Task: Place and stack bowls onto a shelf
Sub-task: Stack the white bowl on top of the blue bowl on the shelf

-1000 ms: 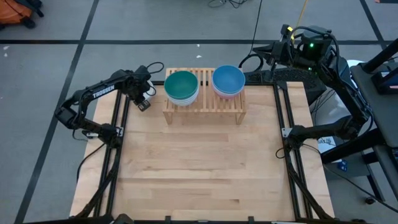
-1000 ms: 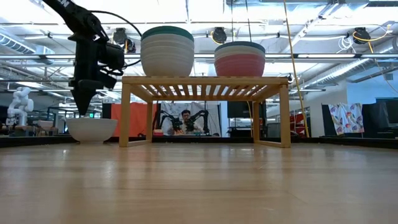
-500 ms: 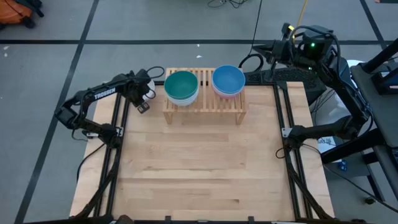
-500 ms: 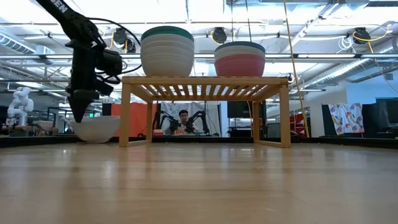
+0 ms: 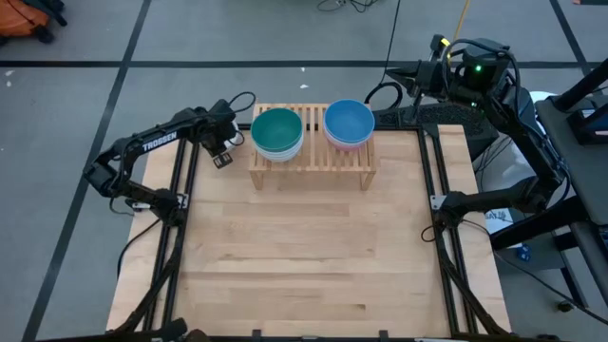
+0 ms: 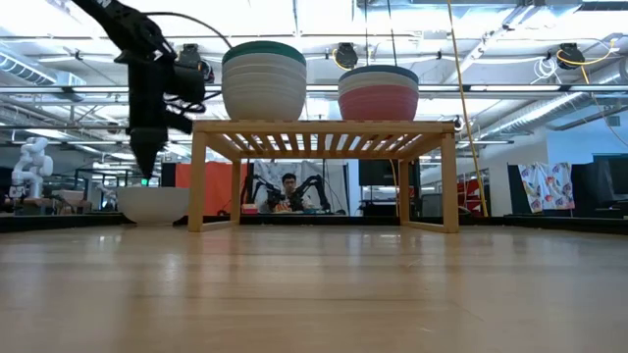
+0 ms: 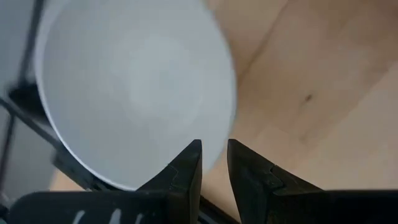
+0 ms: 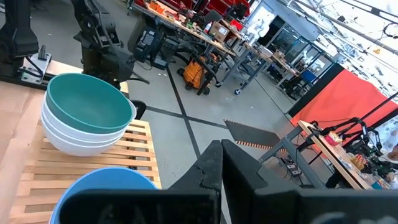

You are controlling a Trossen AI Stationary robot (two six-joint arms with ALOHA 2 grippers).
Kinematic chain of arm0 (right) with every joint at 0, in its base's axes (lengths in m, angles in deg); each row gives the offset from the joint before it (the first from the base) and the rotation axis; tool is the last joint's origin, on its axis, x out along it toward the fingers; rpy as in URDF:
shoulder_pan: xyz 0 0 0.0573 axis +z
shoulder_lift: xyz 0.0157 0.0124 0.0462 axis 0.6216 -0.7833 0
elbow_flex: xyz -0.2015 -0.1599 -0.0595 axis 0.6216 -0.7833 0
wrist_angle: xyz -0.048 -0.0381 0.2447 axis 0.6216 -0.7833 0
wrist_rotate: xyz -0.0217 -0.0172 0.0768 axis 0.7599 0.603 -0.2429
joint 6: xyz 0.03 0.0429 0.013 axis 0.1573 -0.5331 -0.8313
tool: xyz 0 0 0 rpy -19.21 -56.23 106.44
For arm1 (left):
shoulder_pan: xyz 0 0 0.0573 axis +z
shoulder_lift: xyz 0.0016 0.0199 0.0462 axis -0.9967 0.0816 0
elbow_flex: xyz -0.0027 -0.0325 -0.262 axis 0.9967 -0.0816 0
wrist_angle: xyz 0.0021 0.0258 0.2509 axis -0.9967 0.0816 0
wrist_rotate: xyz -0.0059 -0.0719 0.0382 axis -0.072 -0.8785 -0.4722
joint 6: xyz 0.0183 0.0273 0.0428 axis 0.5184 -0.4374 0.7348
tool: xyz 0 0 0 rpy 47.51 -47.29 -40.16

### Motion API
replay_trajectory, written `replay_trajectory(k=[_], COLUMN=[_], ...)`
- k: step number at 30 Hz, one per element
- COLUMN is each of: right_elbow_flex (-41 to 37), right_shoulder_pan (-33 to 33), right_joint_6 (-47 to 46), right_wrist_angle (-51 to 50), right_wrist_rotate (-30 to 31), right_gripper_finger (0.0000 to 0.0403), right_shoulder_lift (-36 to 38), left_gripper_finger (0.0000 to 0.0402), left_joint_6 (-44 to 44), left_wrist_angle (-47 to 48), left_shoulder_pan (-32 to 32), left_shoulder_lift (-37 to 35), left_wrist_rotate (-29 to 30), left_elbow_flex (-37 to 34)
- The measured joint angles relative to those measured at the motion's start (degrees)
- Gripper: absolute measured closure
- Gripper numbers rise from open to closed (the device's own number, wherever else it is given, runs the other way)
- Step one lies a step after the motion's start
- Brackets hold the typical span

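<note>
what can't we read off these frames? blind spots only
- White bowl: hidden under the left gripper in the high view; in its wrist view the rim blurs, so jaw contact is unclear.
- Teal stack and blue stack: bowl counts unreadable, nested rims merge.
- Shelf: slats under the stacks covered.
- Right gripper: parked beyond the table, holding nothing.

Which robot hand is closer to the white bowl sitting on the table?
The left gripper is closer: it hangs right above the white bowl, beside the shelf. The right gripper waits far off, beyond the shelf's other end.
</note>
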Motion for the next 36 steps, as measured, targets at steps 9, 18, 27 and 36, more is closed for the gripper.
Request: replay_trajectory(k=[9, 18, 27, 36], right_elbow_flex=[0.0, 0.0, 0.01, 0.0], right_shoulder_pan=[-0.02, 0.0, 0.0, -0.02], right_joint_6=[-0.76, -0.29, 0.01, 0.01], right_wrist_angle=[0.01, 0.27, 0.7, 0.75], right_wrist_rotate=[0.02, 0.02, 0.02, 0.02], right_gripper_finger=[0.0403, 0.0403, 0.0403, 0.0403], right_shoulder_lift=[-0.02, -0.02, -0.02, -0.02], left_gripper_finger=[0.0319, 0.0319, 0.0319, 0.032], left_joint_6=[8.6, 8.6, 8.84, 8.71], left_wrist_angle=[2.58, 0.51, -0.74, -6.07], left_shoulder_pan=[-0.51, 1.99, 2.17, 1.66], left_shoulder_lift=[-0.02, -0.02, 4.78, 9.98], left_wrist_rotate=[-0.17, 0.02, 0.01, 0.02], left_elbow_flex=[0.14, -1.39, -1.39, -1.39])
